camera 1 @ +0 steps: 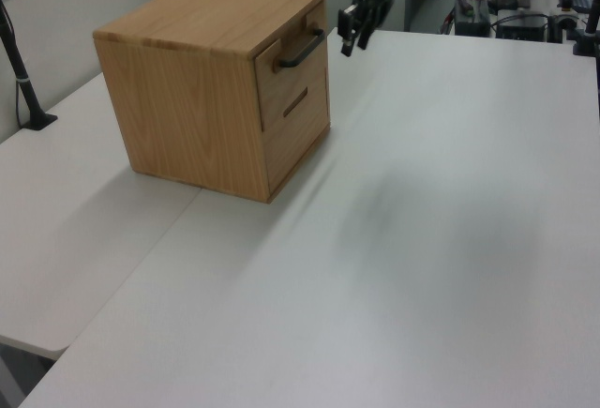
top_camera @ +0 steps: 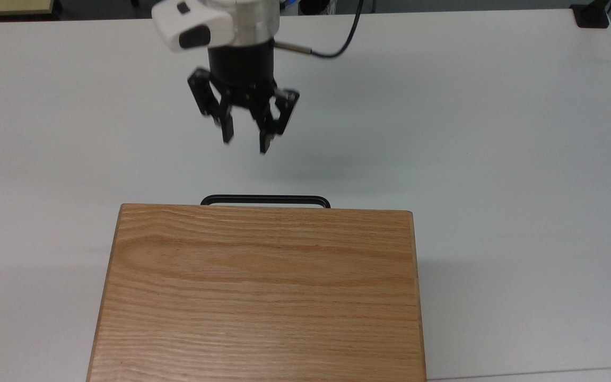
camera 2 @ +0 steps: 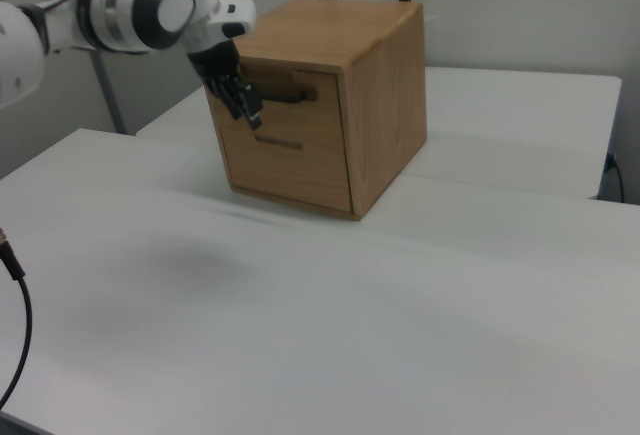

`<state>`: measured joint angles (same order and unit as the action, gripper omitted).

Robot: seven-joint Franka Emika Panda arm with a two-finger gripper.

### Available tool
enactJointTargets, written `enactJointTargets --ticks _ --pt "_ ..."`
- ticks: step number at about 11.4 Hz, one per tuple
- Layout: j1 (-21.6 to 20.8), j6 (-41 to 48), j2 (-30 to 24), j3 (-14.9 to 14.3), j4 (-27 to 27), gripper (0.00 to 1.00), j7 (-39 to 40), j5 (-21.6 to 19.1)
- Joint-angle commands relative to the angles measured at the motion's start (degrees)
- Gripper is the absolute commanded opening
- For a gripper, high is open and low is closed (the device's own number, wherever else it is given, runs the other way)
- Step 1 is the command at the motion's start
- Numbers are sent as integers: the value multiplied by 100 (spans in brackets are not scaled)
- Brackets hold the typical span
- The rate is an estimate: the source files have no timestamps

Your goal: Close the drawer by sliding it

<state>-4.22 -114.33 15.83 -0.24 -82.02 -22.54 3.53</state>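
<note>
The drawer (camera 1: 292, 78) is the upper one in the oak-grain cabinet (top_camera: 258, 292), and its light wooden front (camera 2: 292, 113) sits flush with the cabinet face. Its slim black bar handle (top_camera: 265, 200) pokes out past the cabinet's top edge in the top view, and the handle (camera 1: 302, 50) stands free. My gripper (top_camera: 245, 144) hangs open above the white table, a short way off the handle and holding nothing. In the left view the gripper (camera 1: 354, 40) is to the right of the handle; in the right view the gripper (camera 2: 248, 105) is in front of the left part of the drawer front.
A lower drawer front with a slot pull (camera 2: 278, 143) sits under the upper one. The white table (top_camera: 496, 159) spreads wide around the cabinet. A black pole (camera 1: 19, 61) stands at the left view's left, and a black clamp (top_camera: 592, 16) is at the top view's far right corner.
</note>
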Motion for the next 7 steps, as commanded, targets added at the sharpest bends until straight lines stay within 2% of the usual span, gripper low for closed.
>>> enactJointTargets --ticks 1,5,7 --pt "-17 1320 -641 33 -139 100 161 51" --pt "-70 2800 -1397 85 -366 100 92 -115" --pt "-105 2662 -1915 85 -1024 100 179 -309"
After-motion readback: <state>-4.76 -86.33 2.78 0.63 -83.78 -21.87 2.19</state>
